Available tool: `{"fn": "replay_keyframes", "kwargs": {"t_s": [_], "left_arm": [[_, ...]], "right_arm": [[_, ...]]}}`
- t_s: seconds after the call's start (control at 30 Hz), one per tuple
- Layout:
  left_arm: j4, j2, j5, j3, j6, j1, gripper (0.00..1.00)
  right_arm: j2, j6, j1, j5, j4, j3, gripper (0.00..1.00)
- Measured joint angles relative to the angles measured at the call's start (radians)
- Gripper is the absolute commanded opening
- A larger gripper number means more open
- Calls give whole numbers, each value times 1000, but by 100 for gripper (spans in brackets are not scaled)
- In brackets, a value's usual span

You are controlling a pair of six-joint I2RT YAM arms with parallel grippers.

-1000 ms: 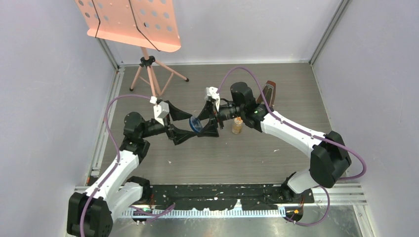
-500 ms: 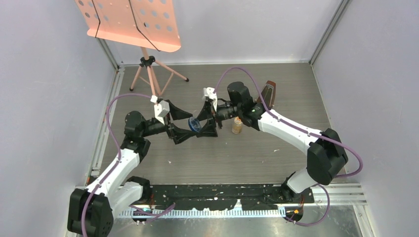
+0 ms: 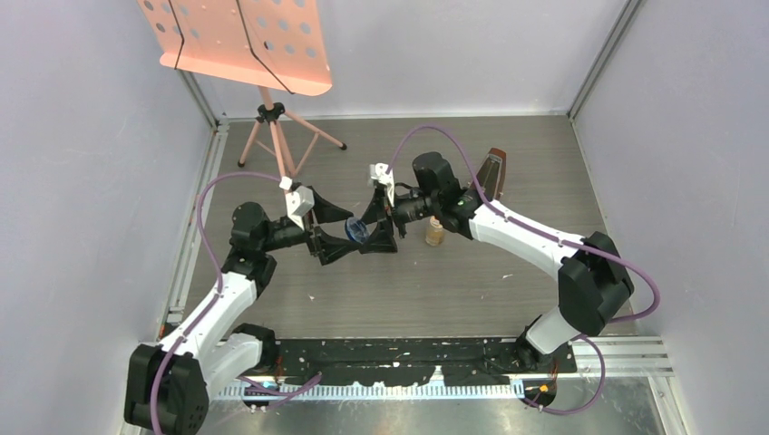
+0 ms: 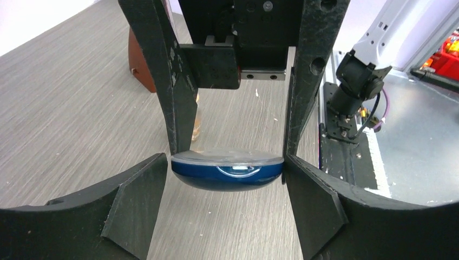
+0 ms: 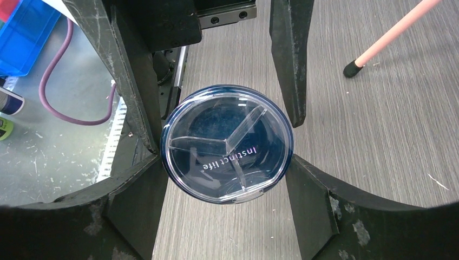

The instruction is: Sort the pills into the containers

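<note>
The round dark-blue dish (image 3: 356, 231) with a clear, three-part lid hangs in the air between both arms. My left gripper (image 3: 347, 231) has closed to the dish's width and I see the dish (image 4: 227, 172) edge-on between its fingertips. My right gripper (image 3: 370, 232) grips the rim from the other side, and the lid (image 5: 227, 143) faces its camera. The amber bottle (image 3: 435, 231) stands on the table just right of the right gripper; a sliver of the bottle (image 4: 195, 122) shows behind a finger. No pills show anywhere, and the dish compartments look empty.
A brown metronome (image 3: 496, 170) stands behind the right arm and also shows in the left wrist view (image 4: 142, 62). A pink music stand (image 3: 243, 41) on a tripod fills the back left, with one foot (image 5: 354, 68) near the dish. White flecks (image 3: 506, 275) lie on the wood.
The right gripper has shifted slightly left, and the dish with it. The left gripper has edged slightly right. Both stay at the raised dish.
</note>
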Motion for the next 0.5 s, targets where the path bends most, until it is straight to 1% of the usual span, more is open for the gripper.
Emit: {"fn": "replay_keyframes", "kwargs": {"t_s": [0.3,0.4,0.5], "left_arm": [[-187,-47,16,12,139,10,81],[-192,-45,20,12,145,13,82],[-160,-22,33,12,113,15,82]], "right_arm": [[10,-4,4,-1,-8,0,68],[13,-4,5,-6,-7,0,68],[13,-4,4,-10,-6,0,68]]}}
